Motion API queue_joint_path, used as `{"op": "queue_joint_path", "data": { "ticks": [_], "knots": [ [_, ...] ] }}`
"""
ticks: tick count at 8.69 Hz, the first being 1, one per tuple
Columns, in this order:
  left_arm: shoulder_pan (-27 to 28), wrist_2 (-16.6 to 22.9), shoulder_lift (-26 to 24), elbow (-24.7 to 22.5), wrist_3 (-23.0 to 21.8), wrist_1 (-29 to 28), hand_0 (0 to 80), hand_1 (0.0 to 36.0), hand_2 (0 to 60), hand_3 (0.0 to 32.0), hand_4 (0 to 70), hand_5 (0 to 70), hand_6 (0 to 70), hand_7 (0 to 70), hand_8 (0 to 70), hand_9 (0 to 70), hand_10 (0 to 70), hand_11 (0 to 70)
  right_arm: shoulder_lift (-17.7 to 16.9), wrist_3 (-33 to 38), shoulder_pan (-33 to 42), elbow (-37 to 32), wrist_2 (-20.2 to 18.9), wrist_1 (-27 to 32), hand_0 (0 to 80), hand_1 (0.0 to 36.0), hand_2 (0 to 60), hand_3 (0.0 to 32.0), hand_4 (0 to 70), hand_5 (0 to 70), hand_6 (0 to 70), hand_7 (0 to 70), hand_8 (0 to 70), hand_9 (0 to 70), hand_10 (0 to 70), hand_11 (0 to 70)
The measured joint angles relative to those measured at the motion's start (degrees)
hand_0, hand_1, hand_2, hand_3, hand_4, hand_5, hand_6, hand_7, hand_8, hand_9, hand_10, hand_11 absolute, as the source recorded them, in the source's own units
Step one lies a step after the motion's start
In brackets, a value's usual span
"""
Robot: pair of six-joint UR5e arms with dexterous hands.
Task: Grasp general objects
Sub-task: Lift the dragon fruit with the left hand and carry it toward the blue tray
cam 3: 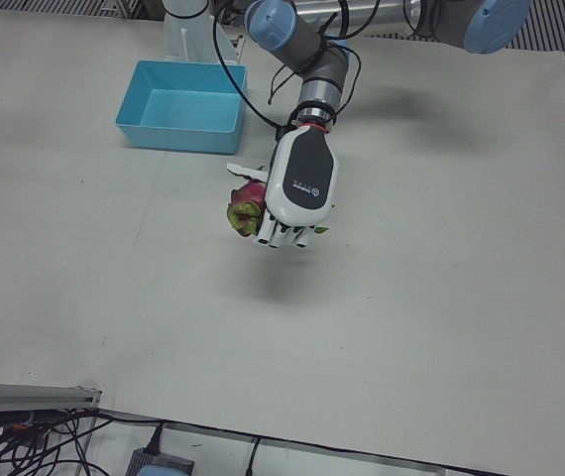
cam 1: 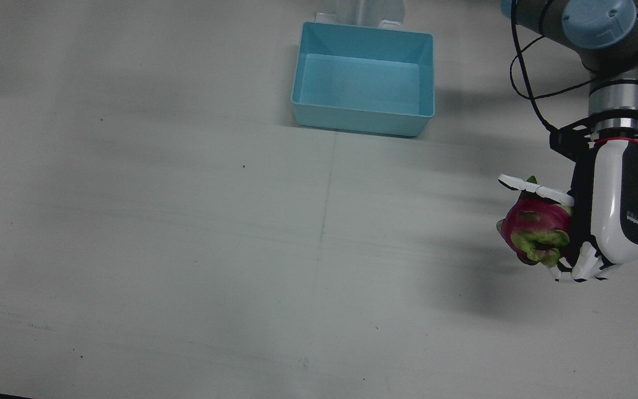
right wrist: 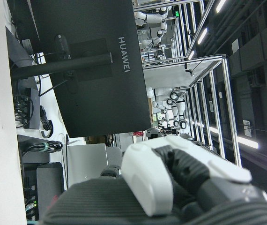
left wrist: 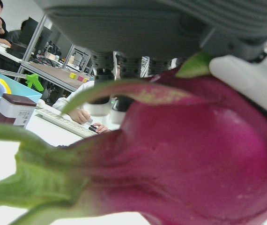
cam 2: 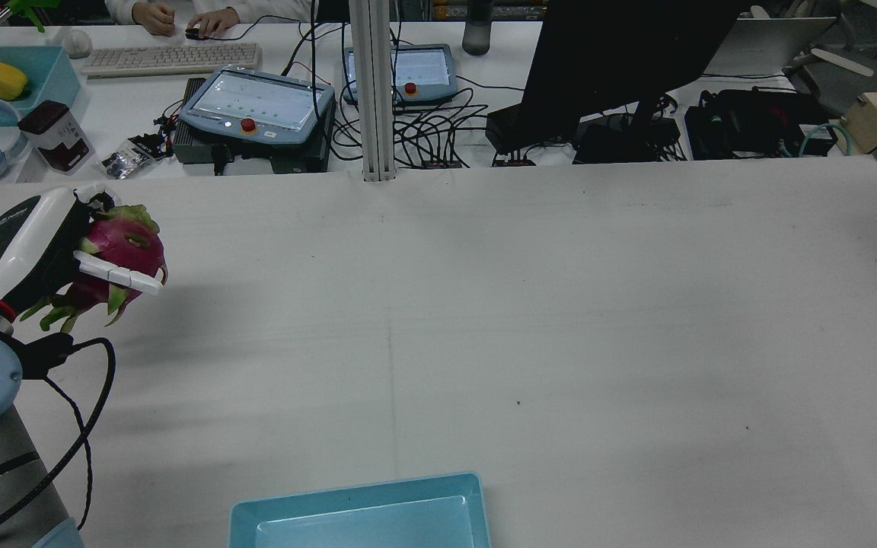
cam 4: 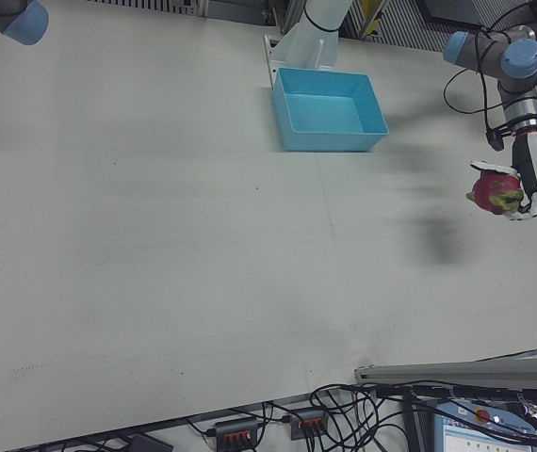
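A magenta dragon fruit with green scales is held off the white table by my left hand, which is shut around it with a thumb across its top. Its shadow falls on the table beneath. The rear view has the dragon fruit and the left hand at the far left edge. The fruit fills the left hand view. A light blue bin stands empty near the robot's side of the table. My right hand shows only in its own view, as white and black fingers, with nothing visible in them.
Beyond the table's far edge in the rear view are a dark monitor, a keyboard, two teach pendants, cables and an aluminium post. A person's hands rest at that desk.
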Motion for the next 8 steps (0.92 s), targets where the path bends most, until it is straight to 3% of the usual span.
{"op": "queue_joint_path", "data": {
  "ticks": [5,7,8],
  "knots": [
    [-0.18,20.16,-5.26,-2.66,0.17,-10.03,21.3,0.0,44.6,0.0,45.1,70.0,70.0,66.1,70.0,70.0,70.0,70.0,0.0,0.0,0.0,0.0,0.0,0.0,0.0,0.0,0.0,0.0,0.0,0.0,0.0,0.0,0.0,0.0,0.0,0.0],
    [2.12,27.03,-10.16,-2.75,0.67,-12.86,29.0,0.0,42.6,0.0,46.6,70.0,70.0,69.5,70.0,70.0,70.0,70.0,0.0,0.0,0.0,-0.02,0.03,0.0,0.0,0.0,0.0,0.0,0.0,0.0,0.0,0.0,0.0,0.0,0.0,0.0],
    [4.67,28.94,-11.45,-2.75,1.21,-15.43,31.7,0.0,38.4,0.0,46.9,70.0,70.0,70.0,70.0,70.0,70.0,70.0,0.0,0.0,0.0,-0.05,0.03,0.0,0.0,0.0,0.0,0.0,0.0,0.0,0.0,0.0,0.0,0.0,0.0,0.0]
  ]
}}
